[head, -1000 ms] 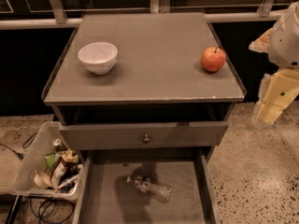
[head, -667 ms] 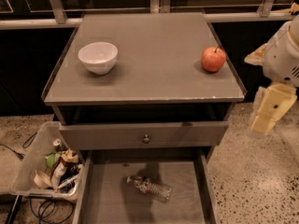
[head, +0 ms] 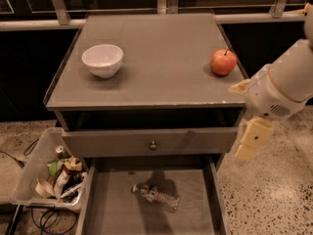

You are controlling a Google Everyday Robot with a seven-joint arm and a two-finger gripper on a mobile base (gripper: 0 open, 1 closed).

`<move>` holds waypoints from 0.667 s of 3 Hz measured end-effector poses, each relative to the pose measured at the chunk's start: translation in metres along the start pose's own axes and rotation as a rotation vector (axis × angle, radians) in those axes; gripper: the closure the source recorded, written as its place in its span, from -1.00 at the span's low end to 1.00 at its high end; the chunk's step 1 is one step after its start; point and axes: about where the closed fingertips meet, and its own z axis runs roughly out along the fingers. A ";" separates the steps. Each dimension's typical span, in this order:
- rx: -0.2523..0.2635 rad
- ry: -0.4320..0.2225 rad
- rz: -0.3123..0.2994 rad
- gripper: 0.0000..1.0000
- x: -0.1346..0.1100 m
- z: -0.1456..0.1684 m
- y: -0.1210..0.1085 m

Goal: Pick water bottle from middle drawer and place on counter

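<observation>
The water bottle (head: 155,196) lies on its side on the floor of the open middle drawer (head: 112,209), cap toward the left. The counter (head: 161,58) above it carries a white bowl (head: 102,59) at the left and a red apple (head: 223,62) at the right. My gripper (head: 249,142) hangs off the white arm at the right, beside the cabinet's front right corner, pointing down toward the drawer's right wall. It is above and to the right of the bottle and apart from it.
A grey drawer front with a round knob (head: 153,144) sits shut above the open drawer. A pale bin (head: 46,177) full of rubbish stands on the speckled floor at the left, with cables below it. A railing runs behind the counter.
The arm and gripper have moved left and down, from beside the counter's right edge to the cabinet's front right corner. The bottle, bowl and apple have not moved.
</observation>
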 end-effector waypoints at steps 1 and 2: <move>-0.026 -0.028 -0.021 -1.00 0.001 0.034 0.008; -0.010 -0.007 -0.023 -1.00 0.023 0.082 0.013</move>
